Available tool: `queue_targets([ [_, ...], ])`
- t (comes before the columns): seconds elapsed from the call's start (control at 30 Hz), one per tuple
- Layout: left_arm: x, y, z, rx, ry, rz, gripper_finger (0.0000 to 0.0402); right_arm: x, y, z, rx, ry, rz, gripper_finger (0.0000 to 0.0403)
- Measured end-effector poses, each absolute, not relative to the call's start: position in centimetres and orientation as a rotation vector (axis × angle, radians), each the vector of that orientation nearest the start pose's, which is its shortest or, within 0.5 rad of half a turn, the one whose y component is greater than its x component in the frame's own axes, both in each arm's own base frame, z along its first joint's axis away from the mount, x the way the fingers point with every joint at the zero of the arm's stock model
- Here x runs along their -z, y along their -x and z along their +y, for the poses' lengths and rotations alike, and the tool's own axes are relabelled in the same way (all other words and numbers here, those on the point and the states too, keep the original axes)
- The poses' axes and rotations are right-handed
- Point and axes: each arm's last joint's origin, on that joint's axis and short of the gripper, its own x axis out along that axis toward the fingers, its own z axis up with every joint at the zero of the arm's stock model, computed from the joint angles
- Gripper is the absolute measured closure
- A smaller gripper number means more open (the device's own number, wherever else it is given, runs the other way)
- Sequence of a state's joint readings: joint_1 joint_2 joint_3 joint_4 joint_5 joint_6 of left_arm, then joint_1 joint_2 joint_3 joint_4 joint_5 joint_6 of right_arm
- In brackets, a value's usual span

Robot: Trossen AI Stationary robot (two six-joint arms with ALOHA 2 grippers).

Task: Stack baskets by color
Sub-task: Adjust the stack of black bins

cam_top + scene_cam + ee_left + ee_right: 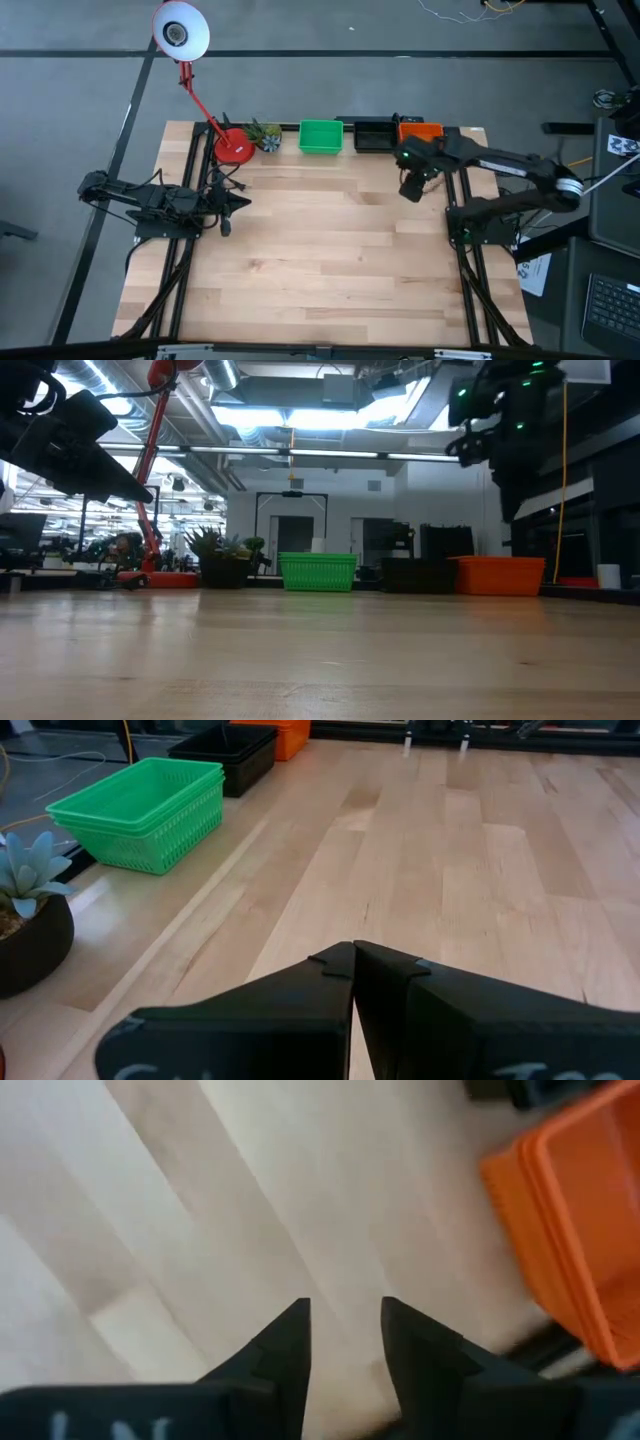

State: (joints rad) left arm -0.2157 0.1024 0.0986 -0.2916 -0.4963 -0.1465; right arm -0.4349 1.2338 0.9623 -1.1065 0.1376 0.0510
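Observation:
Along the table's far edge stand nested green baskets, a black basket and an orange basket, each resting on its bottom. My right gripper hangs above the table just in front of the orange basket, pointing steeply down. It is open, with only bare wood between its fingers. My left gripper waits shut at the table's left side, holding nothing.
A red-based desk lamp and a small potted plant stand at the far left, beside the green baskets. The wooden table top stretches from the baskets to the near edge.

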Motion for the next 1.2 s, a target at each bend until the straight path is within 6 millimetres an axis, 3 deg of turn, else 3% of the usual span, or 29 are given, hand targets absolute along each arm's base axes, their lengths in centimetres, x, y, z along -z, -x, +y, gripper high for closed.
queue_targets([
  [0.37,-16.2,-9.3,-0.6,-0.299,0.042,0.256,0.0401,-24.6,-16.8,-4.7,0.253,-0.352,0.683,0.0279],
  [0.53,-16.8,-9.3,-0.2,-0.491,0.242,0.125,0.0401,-24.7,-16.7,-3.2,0.244,-0.264,0.458,0.0279],
  [0.77,-16.8,-9.2,-0.1,-0.521,0.202,0.135,0.0401,-21.4,-15.5,-2.1,0.405,-0.187,0.347,0.0279],
  [0.93,-16.8,-9.2,-0.1,-0.517,0.157,0.147,0.0401,-19.8,-15.5,-2.1,0.421,-0.186,0.257,0.0279],
  [1.07,-16.7,-9.2,-0.1,-0.51,0.112,0.164,0.0401,-20.1,-15.6,-2.4,0.413,-0.199,0.248,0.0279],
  [1.2,-16.7,-9.2,-0.2,-0.471,0.076,0.185,0.0401,-23.0,-16.6,-3.1,0.423,-0.164,0.261,0.0279],
])
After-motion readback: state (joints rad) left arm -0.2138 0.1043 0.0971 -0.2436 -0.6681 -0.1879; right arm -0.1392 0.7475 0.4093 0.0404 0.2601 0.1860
